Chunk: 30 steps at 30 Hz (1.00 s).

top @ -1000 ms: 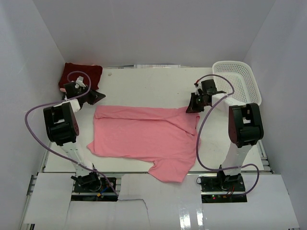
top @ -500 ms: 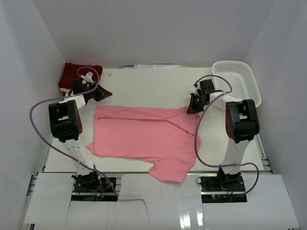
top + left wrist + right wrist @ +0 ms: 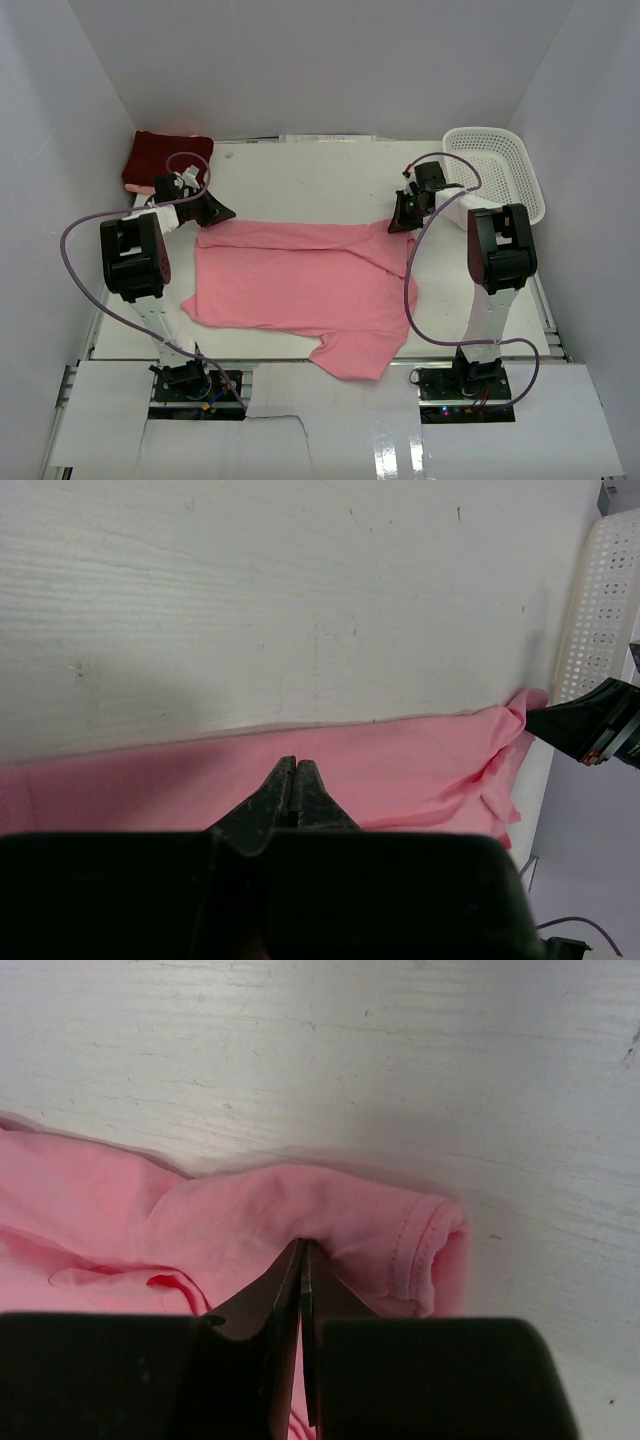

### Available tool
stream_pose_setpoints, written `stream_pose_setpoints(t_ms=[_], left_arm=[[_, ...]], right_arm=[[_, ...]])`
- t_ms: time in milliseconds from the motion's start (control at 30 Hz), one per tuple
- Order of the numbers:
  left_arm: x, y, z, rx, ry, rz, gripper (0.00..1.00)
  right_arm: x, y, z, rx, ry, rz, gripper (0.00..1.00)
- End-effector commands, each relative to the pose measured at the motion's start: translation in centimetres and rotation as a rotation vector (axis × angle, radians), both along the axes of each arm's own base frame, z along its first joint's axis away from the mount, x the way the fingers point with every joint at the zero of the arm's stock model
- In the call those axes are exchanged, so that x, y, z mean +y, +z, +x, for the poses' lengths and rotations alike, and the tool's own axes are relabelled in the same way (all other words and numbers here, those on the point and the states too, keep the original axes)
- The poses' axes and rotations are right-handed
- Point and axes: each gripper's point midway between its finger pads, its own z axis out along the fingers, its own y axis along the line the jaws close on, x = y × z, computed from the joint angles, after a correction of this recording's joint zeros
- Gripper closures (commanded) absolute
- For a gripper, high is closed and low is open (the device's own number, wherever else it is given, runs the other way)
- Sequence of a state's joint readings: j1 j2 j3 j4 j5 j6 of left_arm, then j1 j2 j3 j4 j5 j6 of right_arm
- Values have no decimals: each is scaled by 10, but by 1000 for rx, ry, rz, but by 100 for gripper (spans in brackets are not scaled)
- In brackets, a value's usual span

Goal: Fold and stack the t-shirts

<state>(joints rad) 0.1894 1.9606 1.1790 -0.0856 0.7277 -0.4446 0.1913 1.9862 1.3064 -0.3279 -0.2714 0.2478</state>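
At centre of the white table (image 3: 300, 180), the salmon pink t-shirt (image 3: 300, 285) lies spread flat, with one sleeve trailing toward 5 o'clock. The white mesh basket (image 3: 530, 190) stands at 2 o'clock. The dark maroon t-shirt (image 3: 165, 160), folded, sits at 10 o'clock. The fingers of the right gripper (image 3: 398, 225) are clamped on the pink shirt's 2 o'clock corner. The fingers of the left gripper (image 3: 222, 213) are pressed together over its 10 o'clock corner; whether they hold cloth cannot be determined.

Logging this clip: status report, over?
Left claw shut at far edge of pink shirt. Right claw shut on its corner. Maroon shirt folded, far left. Nothing in the way.
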Motion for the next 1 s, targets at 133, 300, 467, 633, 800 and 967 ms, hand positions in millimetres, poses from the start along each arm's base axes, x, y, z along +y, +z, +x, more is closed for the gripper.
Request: stream_pose_setpoints(t_ms=[133,300,467,633,800,967], left_arm=[[-2,26,-8,-60,-25,41,100],[-2,17,-12,-29,-25,75,100],[-1,1,-11,19,-21,103,100],[0,-12,-5,54,-16,110,100],[-1,-34,-3,121,-17,119,100],[1,-46,5,146,-13,129,100]], right_arm=[[-2,-11,0,21,2,-27,92],[-2,-10,0,22,4,-24,92],[-1,-10,2,22,5,-23,92],[-2,-12,7,29,2,-36,92],[-4,-18,13,40,-5,-54,92],[-4,-18,33,28,-19,-67,92]])
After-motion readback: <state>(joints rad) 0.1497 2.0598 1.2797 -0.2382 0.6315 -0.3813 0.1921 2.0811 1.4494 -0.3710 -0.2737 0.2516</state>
